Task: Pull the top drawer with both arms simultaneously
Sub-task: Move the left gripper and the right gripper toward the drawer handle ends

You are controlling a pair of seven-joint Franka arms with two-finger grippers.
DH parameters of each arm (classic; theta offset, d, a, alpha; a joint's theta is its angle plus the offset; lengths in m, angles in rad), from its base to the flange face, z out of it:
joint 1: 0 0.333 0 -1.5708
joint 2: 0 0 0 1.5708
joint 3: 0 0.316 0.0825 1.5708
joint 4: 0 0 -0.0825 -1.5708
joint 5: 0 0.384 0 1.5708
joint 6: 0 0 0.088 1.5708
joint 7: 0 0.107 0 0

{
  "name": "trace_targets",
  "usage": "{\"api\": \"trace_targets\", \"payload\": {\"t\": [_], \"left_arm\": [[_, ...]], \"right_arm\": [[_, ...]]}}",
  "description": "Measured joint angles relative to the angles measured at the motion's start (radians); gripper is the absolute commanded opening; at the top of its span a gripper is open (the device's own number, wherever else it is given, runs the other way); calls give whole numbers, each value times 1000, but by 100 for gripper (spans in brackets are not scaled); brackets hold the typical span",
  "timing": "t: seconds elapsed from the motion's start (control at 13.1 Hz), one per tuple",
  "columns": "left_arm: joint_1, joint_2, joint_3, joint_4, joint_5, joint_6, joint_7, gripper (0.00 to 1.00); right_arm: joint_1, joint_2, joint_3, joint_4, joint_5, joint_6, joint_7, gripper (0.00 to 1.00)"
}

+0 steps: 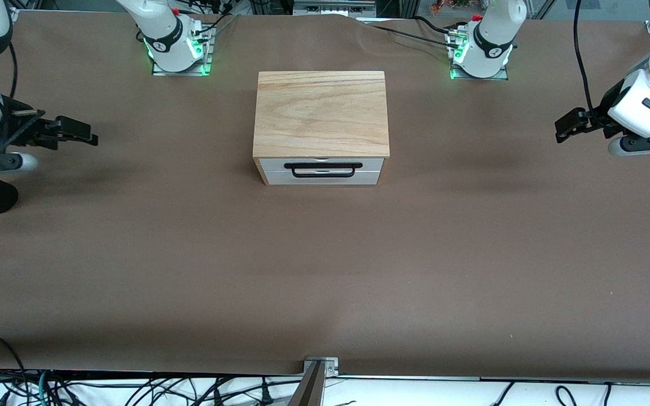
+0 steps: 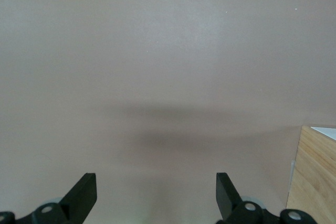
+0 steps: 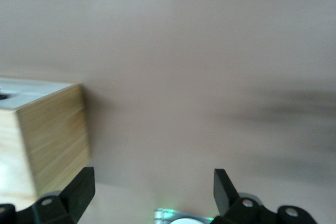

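Both grippers hang in the air with their fingers spread wide and nothing between them. In the front view the left gripper (image 1: 565,125) is over bare table at the left arm's end, its black fingers pointing toward the box in the middle. Its own wrist view shows the left gripper (image 2: 156,195) as two black fingertips (image 2: 84,190) set well apart, with only brown table (image 2: 168,66) and a soft shadow under them; a corner of the oak box (image 2: 315,174) shows at the edge of that view, well apart from the tips.

The right gripper (image 1: 79,131) is over the table at the right arm's end, also pointing toward the box and well apart from it. In the right wrist view the right gripper (image 3: 154,190) is likewise wide, one fingertip (image 3: 81,187) just in front of the box's grain side (image 3: 52,140), though not touching it.

Between the two grippers the box (image 1: 321,113) sits on the table (image 1: 325,270), toward the arms' bases. Its white front faces the front camera. The top drawer (image 1: 280,165) looks closed, flush under the lid. The black bar handle (image 1: 322,170) lies across the middle of the front.
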Motion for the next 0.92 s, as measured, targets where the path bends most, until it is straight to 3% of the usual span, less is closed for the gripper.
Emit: {"api": "trace_targets", "payload": {"t": [0.15,0.38,0.61,0.92], "left_arm": [[0,1,0,-4,-17,28,0,100],[1,16,-1,-55,-170,150,1,100],[0,61,-8,-144,-369,312,4,100],[-30,190,-58,-162,-575,405,83,100]], "right_arm": [[0,40,-1,-5,96,-24,-57,100],[-1,118,-2,-25,243,-23,-135,100],[-1,165,-3,-101,464,43,-261,100],[5,231,-2,-227,756,156,-528,99]]}}
